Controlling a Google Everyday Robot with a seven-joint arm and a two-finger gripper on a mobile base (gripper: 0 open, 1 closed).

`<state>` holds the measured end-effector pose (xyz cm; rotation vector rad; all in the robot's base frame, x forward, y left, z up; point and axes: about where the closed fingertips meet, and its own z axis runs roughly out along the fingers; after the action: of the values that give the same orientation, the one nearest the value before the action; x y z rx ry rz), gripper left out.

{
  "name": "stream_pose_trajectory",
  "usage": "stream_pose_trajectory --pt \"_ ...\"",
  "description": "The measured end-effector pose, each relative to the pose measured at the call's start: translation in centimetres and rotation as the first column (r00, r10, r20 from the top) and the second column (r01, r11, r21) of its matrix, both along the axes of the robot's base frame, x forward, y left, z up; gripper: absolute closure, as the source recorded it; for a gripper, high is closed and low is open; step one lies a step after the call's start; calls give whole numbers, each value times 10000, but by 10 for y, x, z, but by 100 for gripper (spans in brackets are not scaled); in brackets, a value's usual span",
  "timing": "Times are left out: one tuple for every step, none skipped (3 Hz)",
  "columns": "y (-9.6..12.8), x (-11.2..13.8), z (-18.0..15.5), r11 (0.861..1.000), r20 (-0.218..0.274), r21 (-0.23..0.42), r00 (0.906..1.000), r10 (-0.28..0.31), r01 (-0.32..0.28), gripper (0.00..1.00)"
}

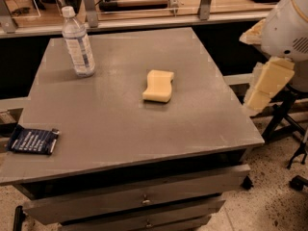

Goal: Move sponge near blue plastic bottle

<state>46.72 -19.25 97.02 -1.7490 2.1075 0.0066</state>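
Three items sit apart on the table [120,129]: sponge [159,86] central, blue plastic bottle [78,44] at ten o'clock, dark blue packet at the front left. The gripper [267,85] hangs off-table at three o'clock, pickup unstarted; it is fully open.

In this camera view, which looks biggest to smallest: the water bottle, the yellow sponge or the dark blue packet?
1. The blue plastic bottle, clearly largest.
2-3. The sponge and dark blue packet look about alike; the packet lies nearer the camera, so they stay unranked.
The tool hangs beyond the table's right edge.
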Motion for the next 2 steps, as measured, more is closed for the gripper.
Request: stream_pose_trajectory --pt "39 47 -11 9903 551 1095 9953 798 -855 0" --pt "60 83 -25 9763 835 1905 9926 885 -1031 0"
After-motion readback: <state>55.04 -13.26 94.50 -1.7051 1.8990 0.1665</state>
